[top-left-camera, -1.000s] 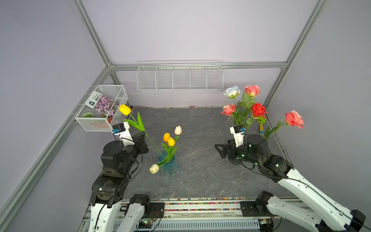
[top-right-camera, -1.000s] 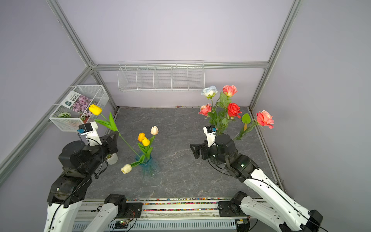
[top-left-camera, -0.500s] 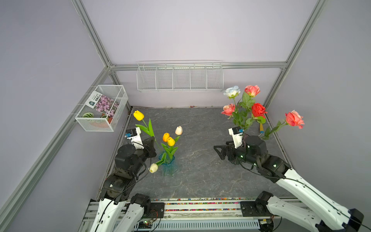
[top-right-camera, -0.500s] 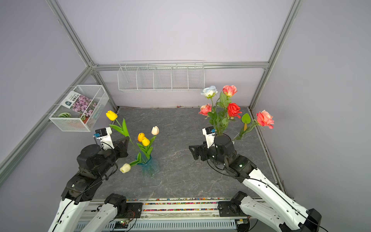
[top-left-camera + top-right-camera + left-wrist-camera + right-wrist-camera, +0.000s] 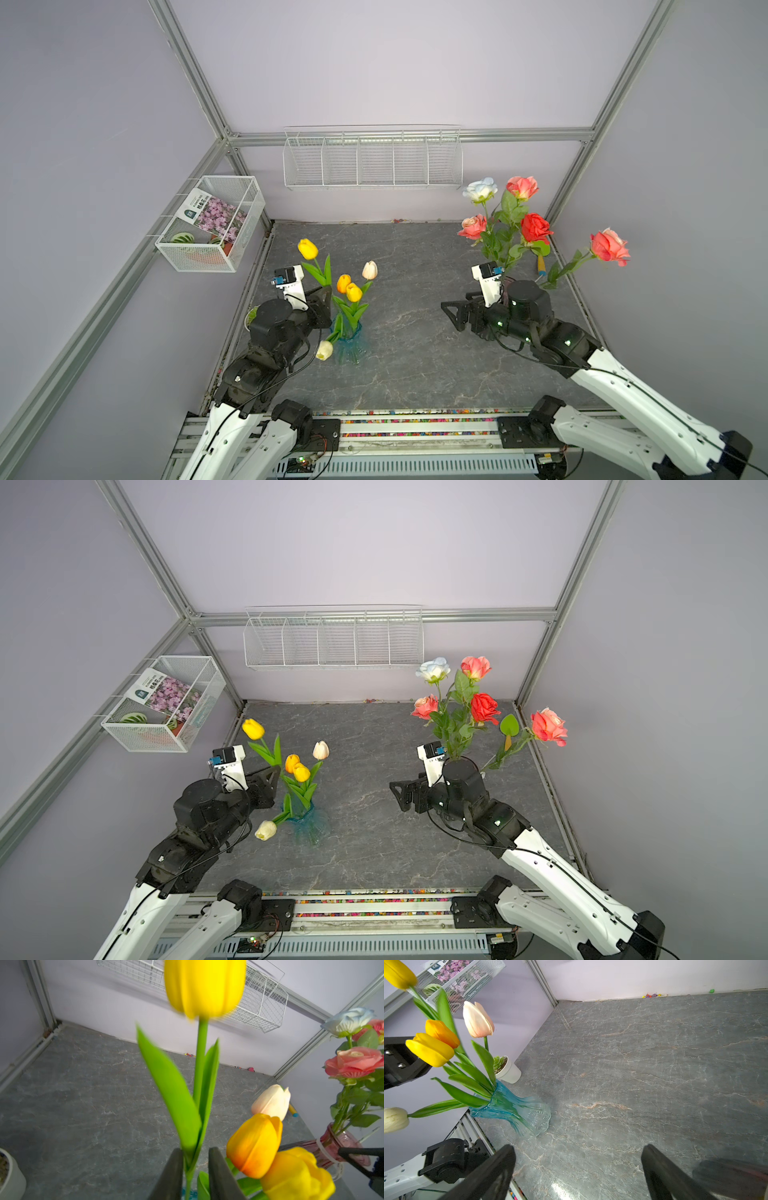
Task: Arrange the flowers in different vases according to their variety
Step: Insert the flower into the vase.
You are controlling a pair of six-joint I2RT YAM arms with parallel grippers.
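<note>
In both top views the teal vase [image 5: 351, 347] [image 5: 311, 823] holds an orange tulip [image 5: 343, 282], a yellow one, a cream one [image 5: 370, 270] and a drooping white one [image 5: 324, 350]. A taller yellow tulip [image 5: 308, 248] [image 5: 204, 987] stands with its stem down in the vase mouth. My left gripper [image 5: 322, 299] [image 5: 196, 1149] is around that stem, open a little, with a gap beside the stem. The roses [image 5: 536, 226] stand in the maroon vase [image 5: 340, 1142], one coral rose [image 5: 609, 246] leaning right. My right gripper [image 5: 451, 311] [image 5: 578, 1147] is open wide and empty above the table.
A white succulent pot [image 5: 508, 1072] [image 5: 251, 316] stands by the left wall behind my left arm. A wire basket [image 5: 212, 224] with a flower packet hangs on the left wall, and a wire shelf [image 5: 372, 158] on the back wall. A small yellow stick [image 5: 540, 266] lies near the right wall.
My left arm carried the yellow tulip right and down until its stem entered the teal vase, and its jaws have parted. The right arm has barely moved.
</note>
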